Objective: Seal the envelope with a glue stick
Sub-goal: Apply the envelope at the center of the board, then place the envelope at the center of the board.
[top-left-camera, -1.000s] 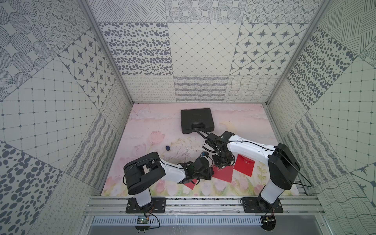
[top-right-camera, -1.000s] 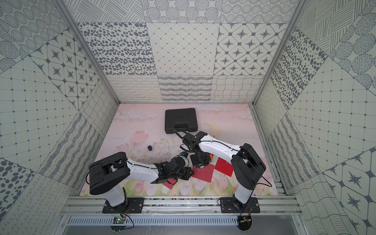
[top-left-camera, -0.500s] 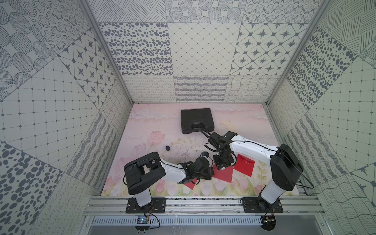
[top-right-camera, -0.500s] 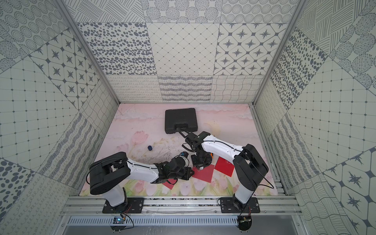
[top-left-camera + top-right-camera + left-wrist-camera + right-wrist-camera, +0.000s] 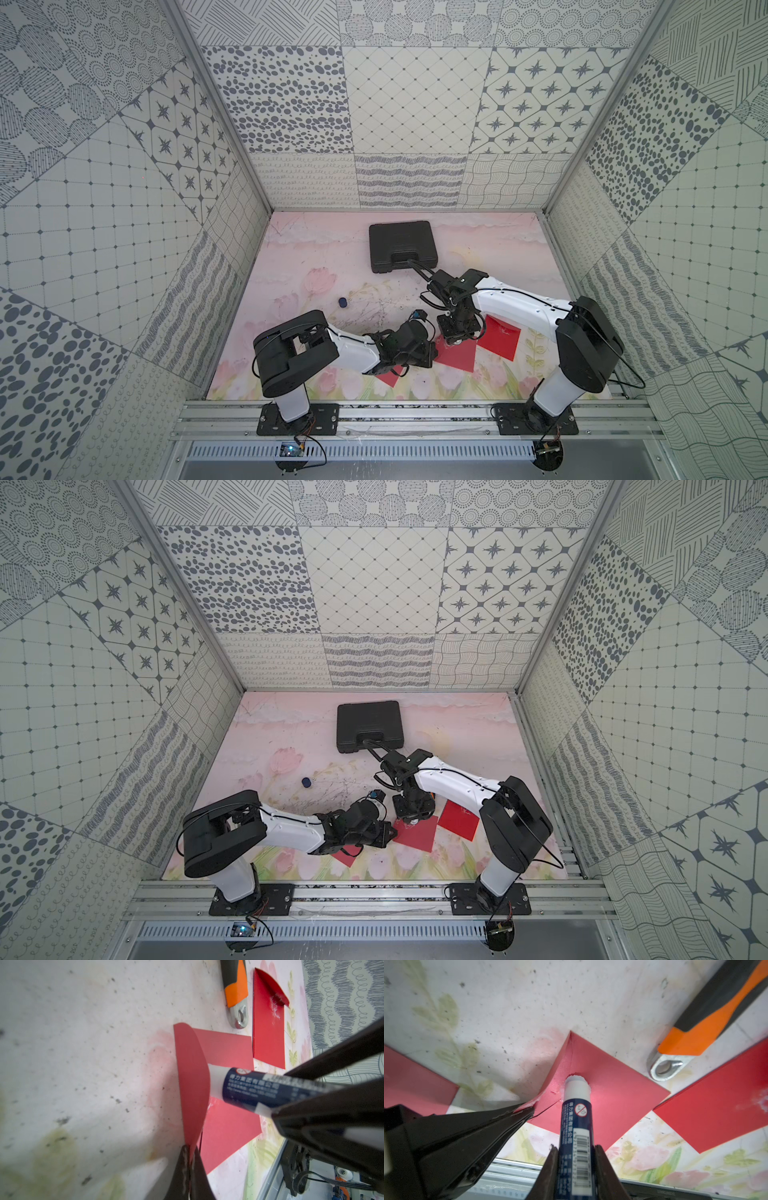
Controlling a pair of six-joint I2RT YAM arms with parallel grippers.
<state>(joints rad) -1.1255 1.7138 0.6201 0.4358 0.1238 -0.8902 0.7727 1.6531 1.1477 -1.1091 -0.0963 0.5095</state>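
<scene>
Both grippers have stayed shut: my left gripper (image 5: 188, 1154) pinches the envelope (image 5: 616, 1097) flap (image 5: 191, 1076) up, while my right gripper (image 5: 575, 1150) clamps the glue stick (image 5: 576, 1109), whose tip on the envelope by the fold has barely shifted, so gluing looks underway.

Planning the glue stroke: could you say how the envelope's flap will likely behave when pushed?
Probably floppy: the flap bows where the left gripper pinches its edge. Looks thin, so it would likely buckle under the glue stick.
</scene>
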